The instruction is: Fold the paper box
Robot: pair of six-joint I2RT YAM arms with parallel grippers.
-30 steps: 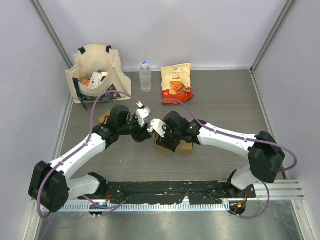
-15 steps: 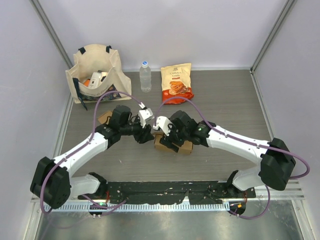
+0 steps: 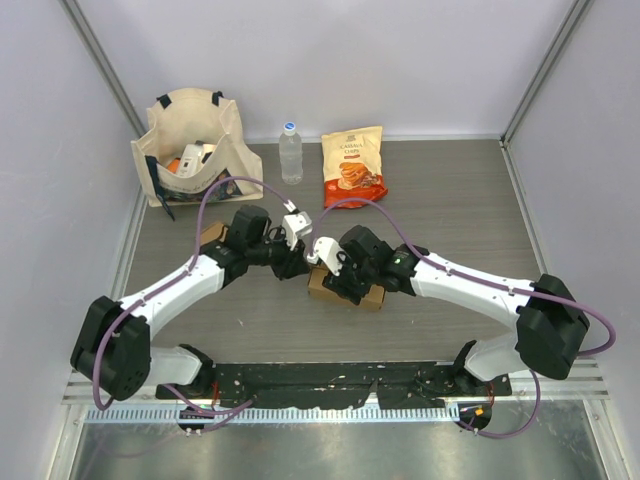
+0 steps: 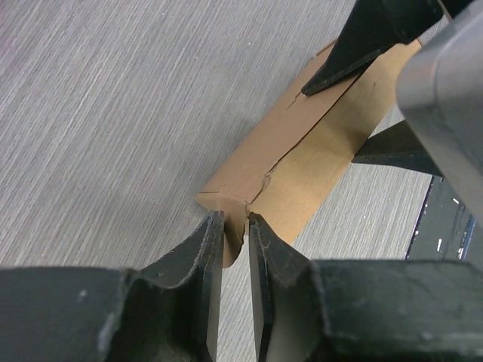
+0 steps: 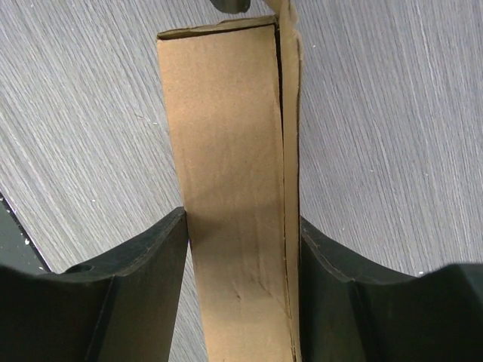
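**Current step.** The paper box (image 3: 347, 287) is held above the surface (image 3: 450, 210) at centre, between the two arms, with its body already opened up into a long sleeve. Flap closure at the left end is in progress.

- The right fingers (image 5: 143, 264) straddle the box across its width, one pressed against each long side, clamping it.
- The left fingers (image 4: 200, 264) are nearly closed, pinching the thin end flap at the left end of the box.

**Next move (judgement).** Keep the right clamp steady. Swing the pinched flap over along its crease. Too hard a pull may tear the flap or drag the box.

**Inventory.**
- Paper box: one
- Tote bag (image 3: 190, 150), far left: one
- Water bottle (image 3: 290, 152): one
- Snack bag (image 3: 353, 165): one
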